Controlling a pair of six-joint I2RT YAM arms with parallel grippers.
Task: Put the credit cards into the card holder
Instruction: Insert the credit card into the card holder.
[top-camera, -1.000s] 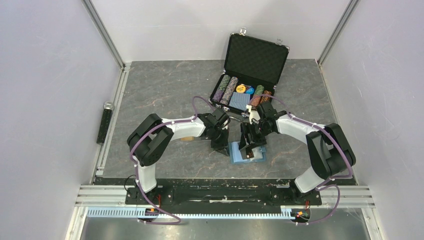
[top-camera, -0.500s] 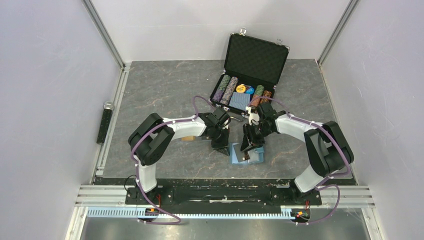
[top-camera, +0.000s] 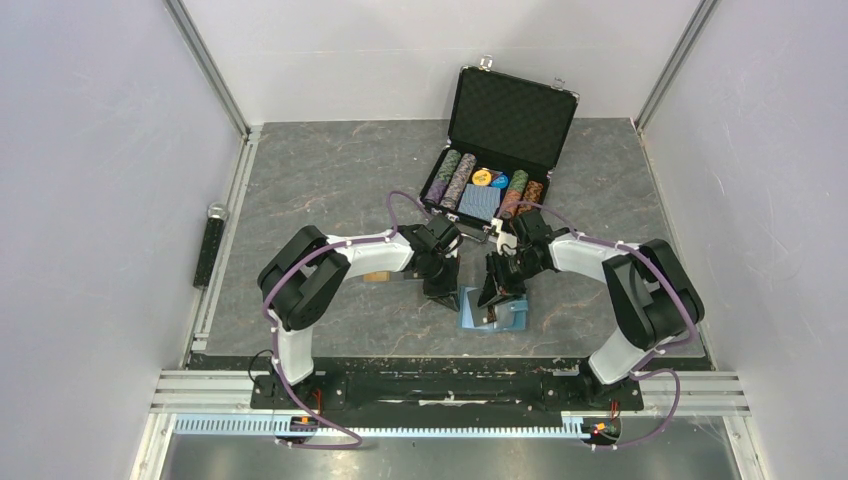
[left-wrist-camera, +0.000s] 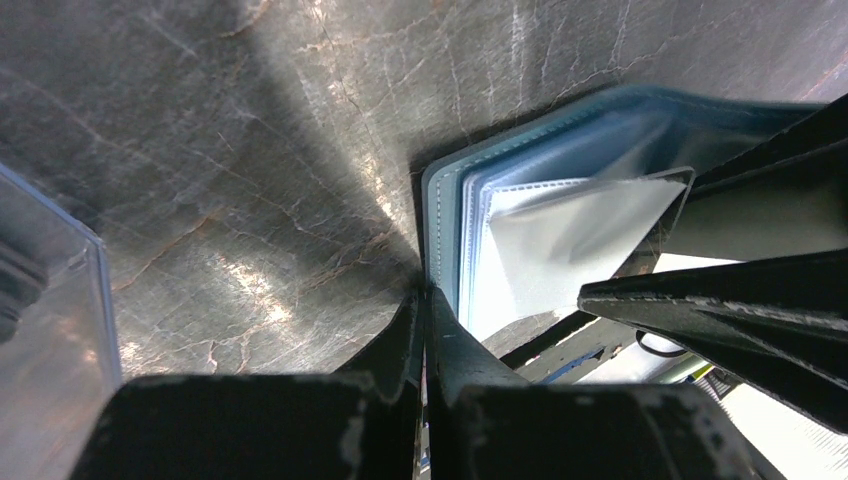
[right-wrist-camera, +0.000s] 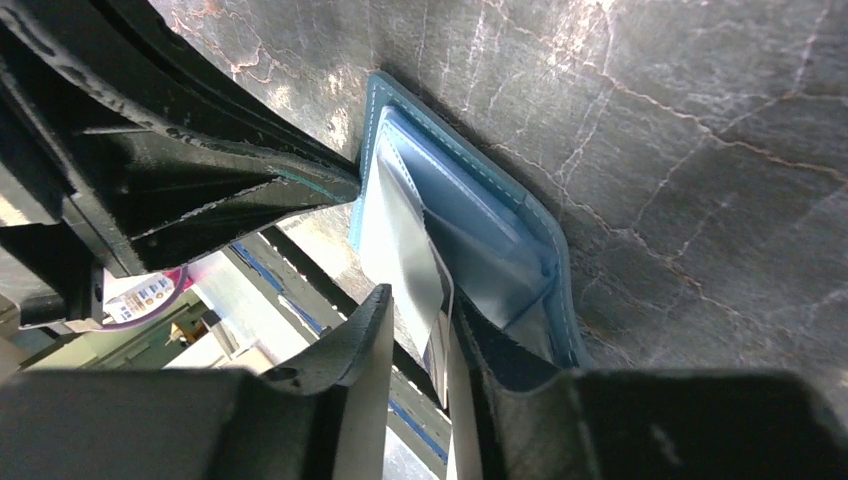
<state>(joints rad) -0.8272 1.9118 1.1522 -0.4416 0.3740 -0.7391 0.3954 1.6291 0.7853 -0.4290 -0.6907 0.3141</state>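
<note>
Narrowly parted, right fingers (right-wrist-camera: 350, 350) — card holder (right-wrist-camera: 497, 225) sleeve (right-wrist-camera: 405, 250) between

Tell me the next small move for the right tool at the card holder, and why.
Probably close the right tool fully on the clear sleeve. That sleeve stands between its fingers with a gap beside it, so it seems not yet pinched. The left tool is shut, its tips at the card holder edge, apparently pinning it, so the holder should stay put.
</note>
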